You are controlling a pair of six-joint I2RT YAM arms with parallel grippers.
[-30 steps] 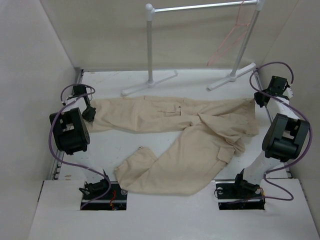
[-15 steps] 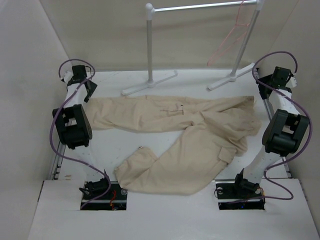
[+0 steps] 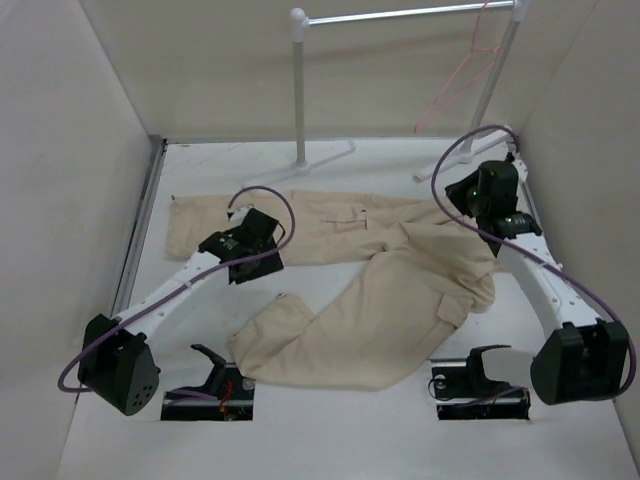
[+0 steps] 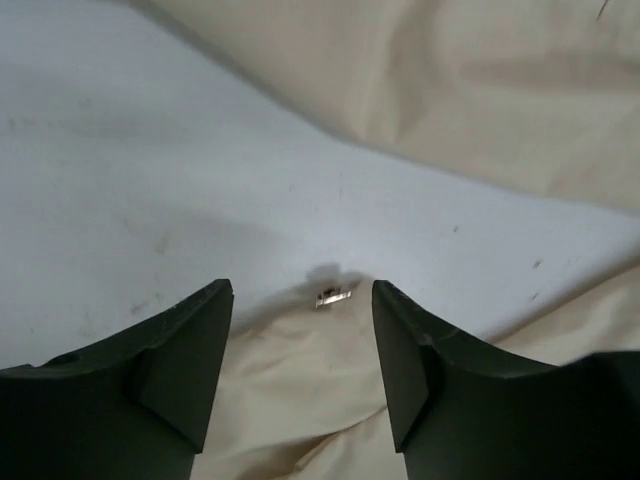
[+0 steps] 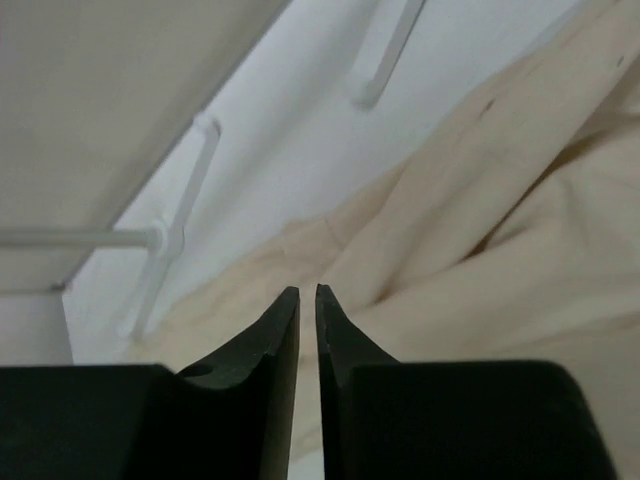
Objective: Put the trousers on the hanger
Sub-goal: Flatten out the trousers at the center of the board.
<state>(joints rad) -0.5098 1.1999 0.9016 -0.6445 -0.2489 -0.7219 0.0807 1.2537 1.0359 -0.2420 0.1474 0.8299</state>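
Left arm: slim white links, black motor housings at joints, bulky black elbow block.
Right arm: same build.
Left cable, right cable: purple, looped along each arm.
Left claw: two dark wedge-shaped fingers, flat angled inner faces.
Right claw: two black fingers, tips tapering to curved points.
Left base, right base: black brackets; red wiring at left one.

Top view high, from near edge; wrist views close; all share trousers.
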